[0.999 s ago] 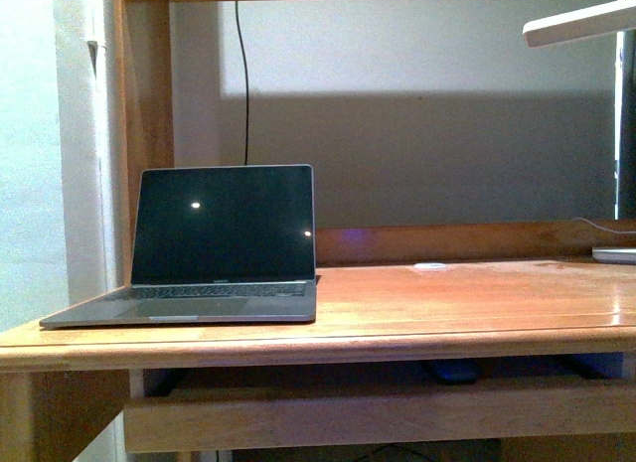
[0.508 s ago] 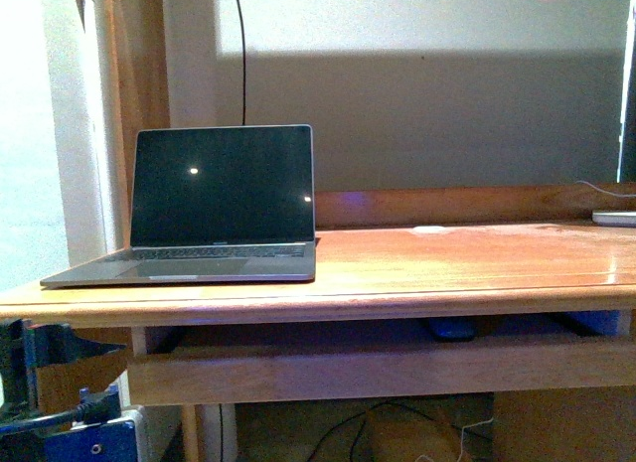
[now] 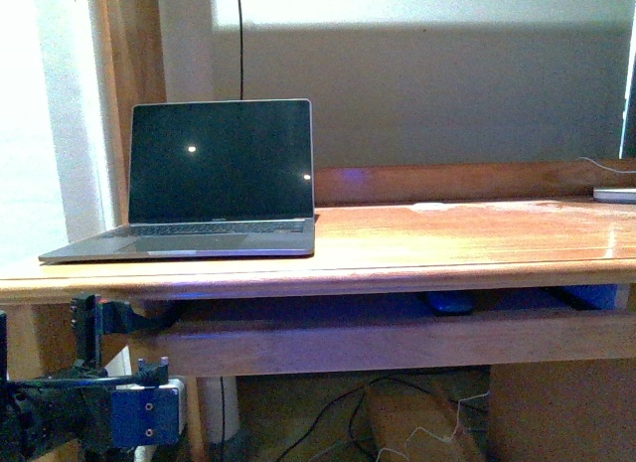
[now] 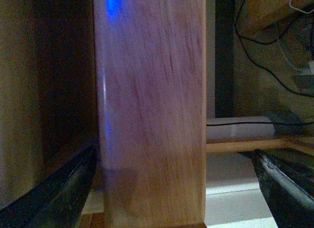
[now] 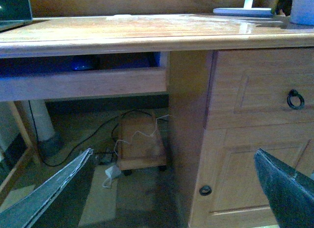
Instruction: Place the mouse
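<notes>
A small dark oval mouse (image 3: 450,303) lies on the pull-out shelf (image 3: 397,343) under the desktop; in the right wrist view it is a bluish shape (image 5: 82,66) in the shelf's shadow. My left gripper (image 4: 174,186) is open, low at the desk's left end, with the shelf's front board close in front between its fingers (image 4: 59,193). In the front view the left arm (image 3: 119,407) shows at the lower left. My right gripper (image 5: 169,191) is open and holds nothing, below and well short of the shelf. It does not show in the front view.
An open grey laptop (image 3: 214,179) with a dark screen stands on the desktop's (image 3: 467,238) left part. A lamp base (image 5: 243,11) sits at the far right. A drawer cabinet (image 5: 255,135) stands under the right side. Cables and a small wheeled stand (image 5: 140,144) lie on the floor.
The front view has sunk: desk and laptop sit higher in the picture, and the floor under the desk shows. The left arm has come into view at the lower left.
</notes>
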